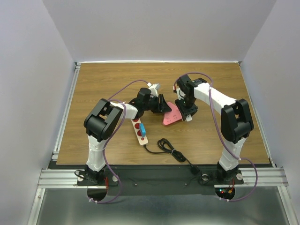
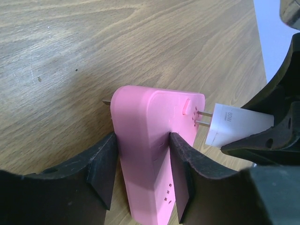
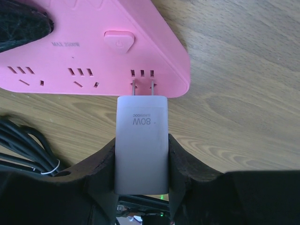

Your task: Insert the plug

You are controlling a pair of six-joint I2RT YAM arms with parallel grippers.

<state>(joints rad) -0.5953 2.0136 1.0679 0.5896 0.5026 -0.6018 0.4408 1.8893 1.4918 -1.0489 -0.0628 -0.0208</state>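
Observation:
A pink power strip [image 1: 171,115] lies on the wooden table. My left gripper [image 2: 142,157] is shut on it, one finger on each side of its body [image 2: 145,122]. My right gripper [image 3: 141,161] is shut on a white 80W charger plug [image 3: 141,140]. The plug's two prongs [image 3: 142,87] sit just outside the rightmost socket of the pink strip [image 3: 93,42], with bare metal still showing between plug and strip. The left wrist view shows the same plug [image 2: 234,124] with its prongs at the strip's end socket.
A white power strip [image 1: 139,131] with red and blue parts lies left of the pink one, its black cable [image 1: 171,151] coiled toward the near edge. Black cable [image 3: 23,145] shows at the left of the right wrist view. A white object [image 1: 153,86] lies behind the left gripper.

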